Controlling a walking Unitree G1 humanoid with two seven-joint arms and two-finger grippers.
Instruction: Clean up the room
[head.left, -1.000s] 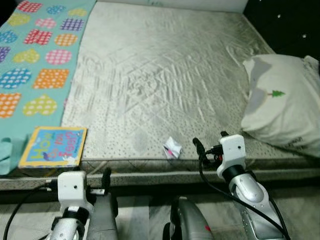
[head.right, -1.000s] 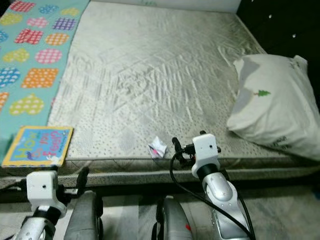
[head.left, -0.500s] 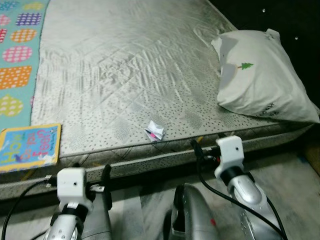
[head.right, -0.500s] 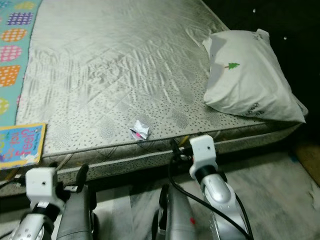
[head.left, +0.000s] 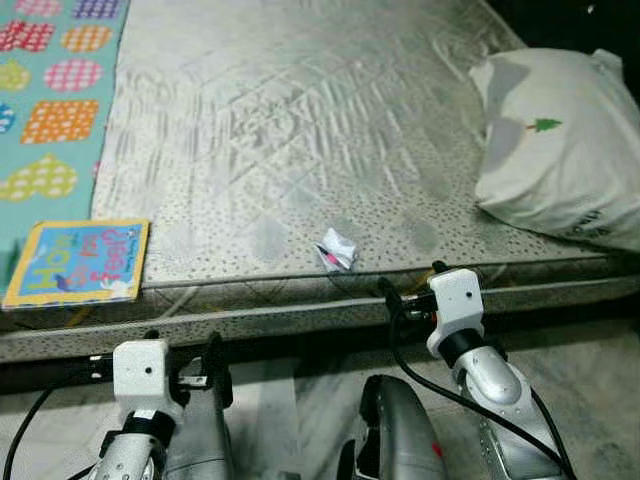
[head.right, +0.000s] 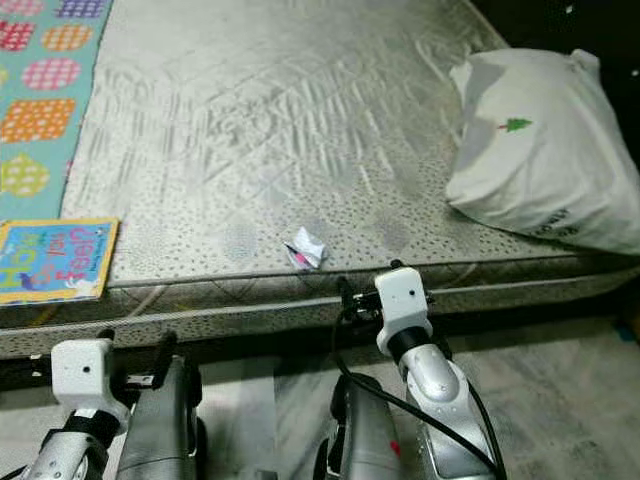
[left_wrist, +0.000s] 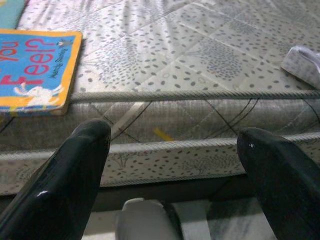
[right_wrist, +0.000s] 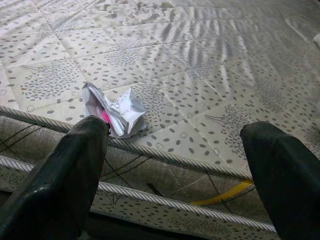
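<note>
**A:** status on the cleanup?

**B:** not started, as far as I can judge; the crumpled paper wrapper (head.left: 337, 250) lies on the mattress (head.left: 300, 120), just inside its near edge, roughly mid-length of that edge; white with a pink bit showing; nothing has hold of it.

**A:** orientation?

**B:** it's a wad, so no strong axis; in the right wrist view the longer run of it lies roughly along the near edge piping, the pink fold toward the edge; I wouldn't trust that beyond a rough read.

**A:** claws?

**B:** right gripper (right_wrist: 175, 165) is spread wide and empty, fingers (right_wrist: 70, 175) below the mattress top, in front of its side wall; the wrapper sits above and beyond one finger, not between the two; left gripper (left_wrist: 175, 170) also wide apart, empty, low against the mattress side wall.

**A:** anything else to pick up?

**B:** children's book (head.left: 78, 262) flat near the near-left corner of the mattress, one edge just at the near edge; beside it a patterned blanket (head.left: 50, 100) runs up the left side; pillow (head.left: 560, 150) at the right edge, lying loose and angled; whether those count as clutter is a judgement call.

**A:** remaining?

**B:** everything, I'd say; wrapper first, being closest to the right claw; it would need to rise over the edge piping.
</note>
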